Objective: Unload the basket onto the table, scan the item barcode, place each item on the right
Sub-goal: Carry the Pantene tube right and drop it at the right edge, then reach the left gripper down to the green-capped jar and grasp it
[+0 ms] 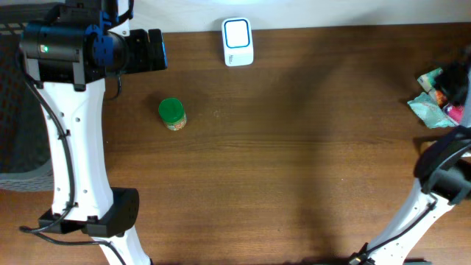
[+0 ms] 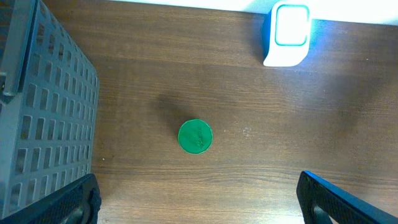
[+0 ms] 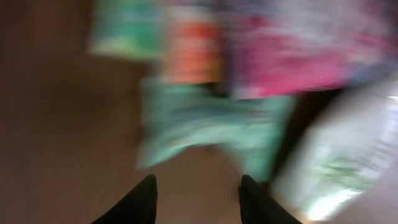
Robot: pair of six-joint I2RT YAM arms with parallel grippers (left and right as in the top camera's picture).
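The right gripper (image 3: 200, 199) hangs with its two dark fingers apart and nothing between them, just above a heap of bright packets (image 3: 249, 81). The heap is badly blurred in the wrist view and lies at the right edge of the table (image 1: 294, 162). The left gripper (image 2: 205, 202) stands wide open and empty near the back left corner, beside a grey crate (image 2: 43, 124). Below it a small green-lidded jar (image 2: 195, 136) stands upright on the wood, apart from both grippers. A white scanner (image 2: 286, 34) with a lit blue face sits at the back edge, to the jar's right.
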